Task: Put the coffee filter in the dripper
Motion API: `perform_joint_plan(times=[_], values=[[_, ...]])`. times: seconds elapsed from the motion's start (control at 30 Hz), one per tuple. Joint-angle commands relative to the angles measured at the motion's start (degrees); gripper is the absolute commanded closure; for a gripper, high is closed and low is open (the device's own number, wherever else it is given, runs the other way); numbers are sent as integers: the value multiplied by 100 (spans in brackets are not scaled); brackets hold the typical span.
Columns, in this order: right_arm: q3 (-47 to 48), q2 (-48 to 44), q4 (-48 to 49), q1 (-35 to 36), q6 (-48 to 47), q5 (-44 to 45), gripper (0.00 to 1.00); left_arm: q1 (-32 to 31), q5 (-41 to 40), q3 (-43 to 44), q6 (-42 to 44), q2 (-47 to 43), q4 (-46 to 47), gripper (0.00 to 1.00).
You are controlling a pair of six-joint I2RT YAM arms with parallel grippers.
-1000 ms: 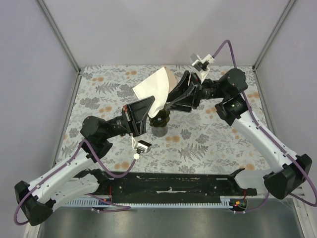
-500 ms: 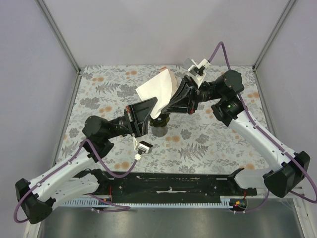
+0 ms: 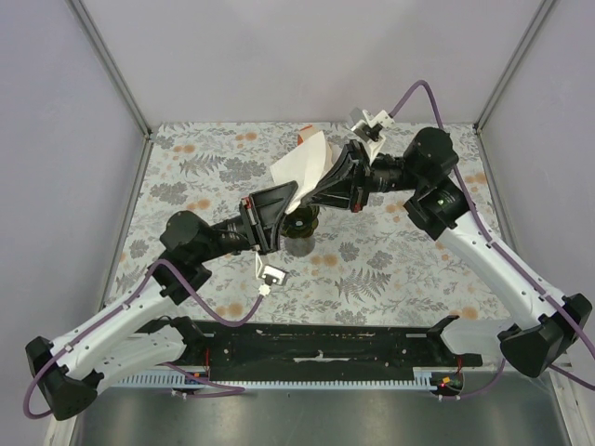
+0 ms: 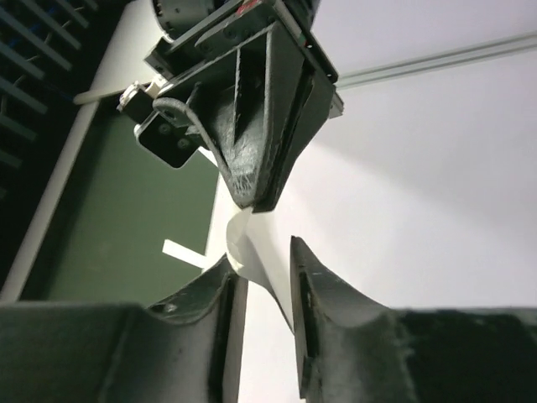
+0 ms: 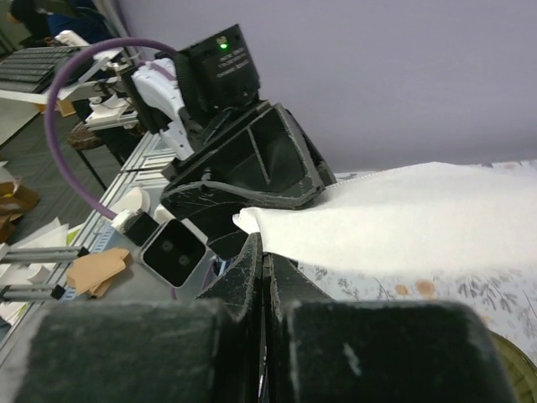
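Observation:
The coffee filter [image 3: 300, 167], a white paper fan, is held up in the air above the dripper [image 3: 299, 226], a small dark funnel on a grey cup at the table's middle. My right gripper [image 3: 312, 197] comes in from the right and is shut on the filter's lower edge [image 5: 403, 218], its jaws [image 5: 263, 239] pressed flat together. My left gripper [image 3: 284, 193] meets it from the left. In the left wrist view its jaws [image 4: 262, 250] stand slightly apart, with the filter's curled tip [image 4: 239, 243] loose between them, near one finger [image 4: 306, 277].
An orange-edged pack [image 3: 306, 134] peeks out behind the filter at the back. The floral tablecloth [image 3: 400, 269] ends at grey walls left, right and back. A black rail [image 3: 316, 346] runs along the near edge between the arm bases.
My right gripper has shut on the filter's edge. My left gripper's jaws have parted from their grip. The filter has shifted a little to the right and stands more upright.

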Motion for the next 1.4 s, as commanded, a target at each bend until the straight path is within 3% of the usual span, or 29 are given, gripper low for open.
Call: perform_joint_plan(times=[0.0,0.17,0.27,0.37,0.47,0.57,0.67,0.77,0.97,1.37], values=[[204,-145,-894,-115,-514,671,100,-8,-354,319,-94,-149,-803,59],[169,-250,-1279,-299,-776,1022,100,-8,-617,504,-436,-368,-1822,38],[396,-172,-1928,-352,-1171,1320,100,-8,-732,758,-1049,-474,-2482,34],[678,-31,-2615,-343,-1637,1585,100,-8,-907,1486,-2638,-282,-3114,34],[810,39,-2941,-343,-1936,1515,100,-8,-1311,2461,-4844,210,-3747,41],[951,39,-3108,-335,-2130,1401,100,-8,-1453,3567,-6321,842,-5159,43],[1013,-4,-3258,-326,-2314,1295,100,-8,-1260,4641,-7412,1466,-6225,43],[1039,-5,-3363,-265,-2429,1120,100,-8,-979,5450,-8178,1898,-6684,45],[1057,-136,-3522,-159,-2851,978,100,-8,-181,6313,-8296,2549,-7509,45],[1048,-216,-3583,-18,-3053,697,100,-8,-47,6156,-7935,2725,-7748,53]])
